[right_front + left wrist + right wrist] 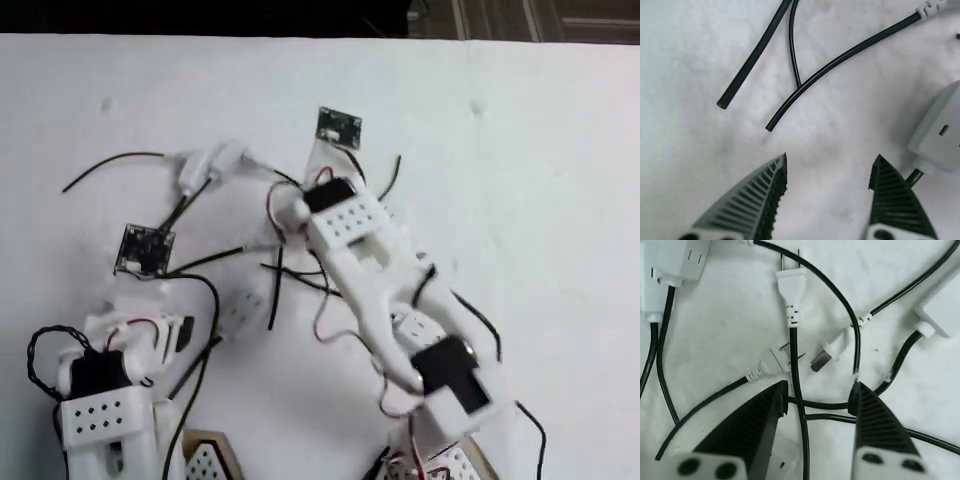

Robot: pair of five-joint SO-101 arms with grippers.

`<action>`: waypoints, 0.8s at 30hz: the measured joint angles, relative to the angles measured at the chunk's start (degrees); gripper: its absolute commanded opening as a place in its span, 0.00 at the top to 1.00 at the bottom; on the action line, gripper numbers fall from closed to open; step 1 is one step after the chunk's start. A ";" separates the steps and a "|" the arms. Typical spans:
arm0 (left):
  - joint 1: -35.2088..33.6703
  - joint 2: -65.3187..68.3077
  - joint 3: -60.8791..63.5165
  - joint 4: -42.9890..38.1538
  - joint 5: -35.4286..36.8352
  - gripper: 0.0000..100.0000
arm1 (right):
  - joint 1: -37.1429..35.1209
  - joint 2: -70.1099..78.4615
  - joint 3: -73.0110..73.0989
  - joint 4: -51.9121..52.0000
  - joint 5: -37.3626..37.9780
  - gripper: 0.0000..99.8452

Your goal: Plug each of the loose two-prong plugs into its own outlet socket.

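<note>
The step in hand looks like choosing a first plug: the right pincer (820,390) hangs spread and empty over tangled black cords (795,365) near the centre of the white table (540,150). A white two-prong plug (791,287) lies flat just beyond its tips, near a white slotted outlet block (672,260). The left pincer (830,159), at about seven o'clock, is also spread, pinching nothing, with a pale grey outlet block (937,130) just beside one tip. Next, I judge, the right pincer must lower and close across the plug's body, leaving the prongs free to face the slots.
</note>
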 measured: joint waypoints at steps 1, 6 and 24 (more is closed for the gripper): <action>0.00 0.00 0.00 0.00 0.00 0.73 | 0.26 1.85 -2.20 0.70 -1.14 0.80; 0.00 0.00 0.00 0.00 0.00 0.73 | 2.55 10.90 -10.37 2.46 -4.66 0.80; 0.00 0.00 0.00 0.00 0.00 0.73 | 5.89 27.08 -21.63 3.16 -5.89 0.97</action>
